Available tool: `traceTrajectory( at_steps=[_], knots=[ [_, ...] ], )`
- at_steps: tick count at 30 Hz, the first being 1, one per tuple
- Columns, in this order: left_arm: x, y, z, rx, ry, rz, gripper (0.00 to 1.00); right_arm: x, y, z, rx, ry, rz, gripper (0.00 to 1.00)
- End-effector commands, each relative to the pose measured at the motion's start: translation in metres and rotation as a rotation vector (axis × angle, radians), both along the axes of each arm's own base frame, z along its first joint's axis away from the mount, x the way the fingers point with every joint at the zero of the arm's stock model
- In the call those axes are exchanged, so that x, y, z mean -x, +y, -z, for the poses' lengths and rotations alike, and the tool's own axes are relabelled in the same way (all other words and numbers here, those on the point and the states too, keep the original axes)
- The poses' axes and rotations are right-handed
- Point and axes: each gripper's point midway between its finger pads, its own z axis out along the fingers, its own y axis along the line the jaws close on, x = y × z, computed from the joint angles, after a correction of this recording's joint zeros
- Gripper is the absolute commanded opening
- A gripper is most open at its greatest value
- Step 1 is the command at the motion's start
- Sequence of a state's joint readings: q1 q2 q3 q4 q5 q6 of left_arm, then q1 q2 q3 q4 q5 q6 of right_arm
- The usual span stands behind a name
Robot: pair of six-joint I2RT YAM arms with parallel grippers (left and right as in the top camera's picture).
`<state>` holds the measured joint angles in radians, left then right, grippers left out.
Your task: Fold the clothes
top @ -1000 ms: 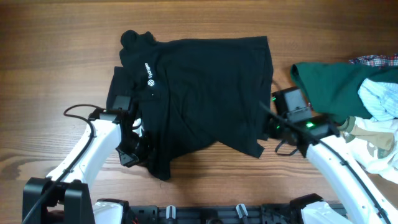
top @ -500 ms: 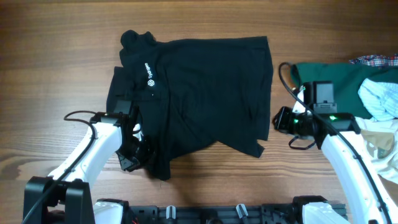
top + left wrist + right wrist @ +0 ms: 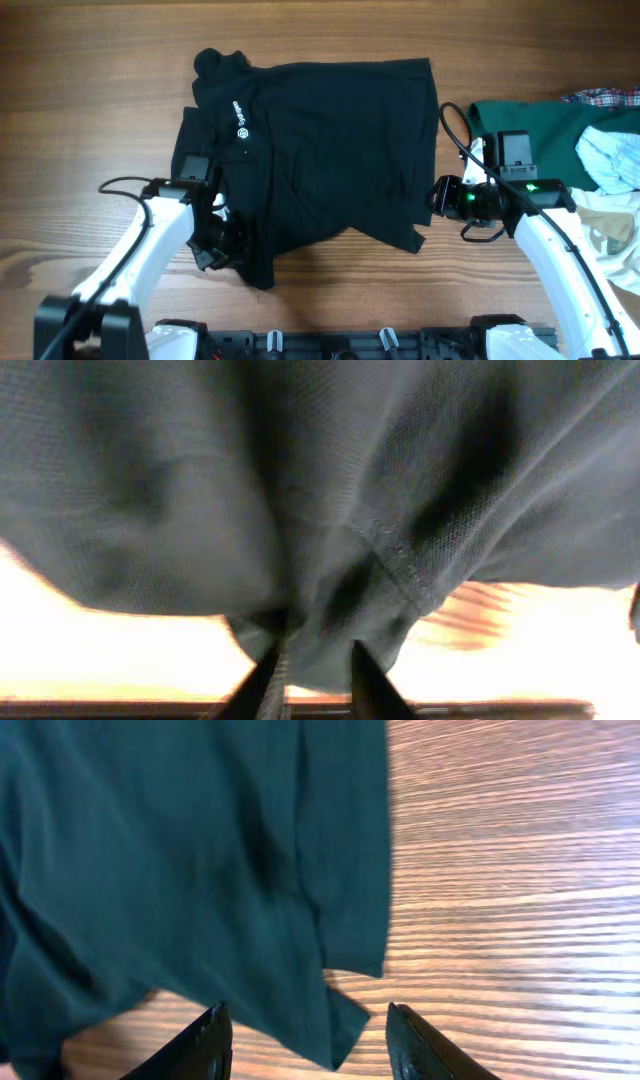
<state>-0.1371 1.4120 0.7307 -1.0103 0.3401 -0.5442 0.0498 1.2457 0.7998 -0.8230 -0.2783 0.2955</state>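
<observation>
Bare tabletop (image 3: 90,70) past polo shirt (image 3: 330,140); garment heap (image 3: 590,140) seemingly against right arm (image 3: 550,235).

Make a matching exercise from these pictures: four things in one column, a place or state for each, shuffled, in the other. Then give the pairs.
Things:
1. polo
2. green garment
3. left pincer
4. right pincer

Places or states:
A. open, at the polo's right edge
B. black, spread out, white logo facing up
C. against bunched black fabric at the polo's left side
D. lying to the right of the polo

Pairs: 1-B, 2-D, 3-C, 4-A
</observation>
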Motion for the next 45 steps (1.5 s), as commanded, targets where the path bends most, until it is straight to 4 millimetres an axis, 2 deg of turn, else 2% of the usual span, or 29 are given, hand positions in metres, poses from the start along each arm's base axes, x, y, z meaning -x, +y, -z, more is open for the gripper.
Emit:
traceTrajectory(
  at_steps=[1,2,4,5,8,10,16,21,25,28,34,36,39,42,44,45],
  knots=[
    [-0.016,0.029,-0.017,-0.149,-0.087,-0.15,0.12,-0.001,0.021,-0.01,-0.087,-0.046,-0.149,0.5],
    [-0.016,0.037,-0.02,-0.171,-0.098,-0.194,0.12,0.0,0.025,-0.011,-0.098,-0.054,-0.18,0.5],
    [-0.019,0.048,-0.024,-0.176,-0.116,-0.265,0.22,0.001,0.03,-0.012,-0.099,-0.061,-0.214,0.5],
    [-0.02,0.052,-0.025,-0.176,-0.116,-0.288,0.22,0.001,0.033,-0.012,-0.1,-0.065,-0.223,0.5],
    [-0.02,0.059,-0.018,-0.18,-0.087,-0.352,0.14,-0.001,0.042,-0.014,-0.101,-0.088,-0.257,0.51],
    [-0.023,0.059,-0.011,-0.183,-0.074,-0.367,0.04,-0.003,0.046,-0.015,-0.103,-0.1,-0.269,0.51],
    [-0.029,0.063,0.013,-0.203,-0.019,-0.399,0.04,-0.003,0.049,-0.015,-0.096,-0.107,-0.283,0.51],
    [-0.014,0.073,0.027,-0.243,0.102,-0.456,0.04,0.0,0.048,-0.014,-0.09,-0.091,-0.279,0.51],
    [0.01,0.089,0.025,-0.281,0.215,-0.518,0.04,0.011,0.046,-0.01,-0.094,-0.035,-0.262,0.51],
    [0.021,0.101,0.022,-0.299,0.263,-0.572,0.04,0.014,0.046,-0.004,-0.091,-0.021,-0.261,0.51],
    [0.032,0.117,0.019,-0.274,0.318,-0.706,0.04,0.001,0.042,0.027,-0.068,0.058,-0.14,0.51],
    [0.027,0.115,0.02,-0.238,0.298,-0.691,0.04,-0.01,0.041,0.048,-0.038,0.082,-0.111,0.65],
    [0.017,0.109,0.02,-0.192,0.246,-0.637,0.04,-0.025,0.043,0.071,-0.025,0.081,-0.109,0.72],
    [0.003,0.098,0.019,-0.136,0.177,-0.572,0.04,-0.037,0.045,0.089,-0.034,0.082,-0.088,0.71],
    [-0.001,0.091,0.018,-0.124,0.158,-0.537,0.04,-0.04,0.047,0.094,-0.04,0.082,-0.084,0.63],
    [-0.002,0.088,0.018,-0.125,0.152,-0.521,0.04,-0.042,0.047,0.096,-0.042,0.079,-0.078,0.56]
  ],
)
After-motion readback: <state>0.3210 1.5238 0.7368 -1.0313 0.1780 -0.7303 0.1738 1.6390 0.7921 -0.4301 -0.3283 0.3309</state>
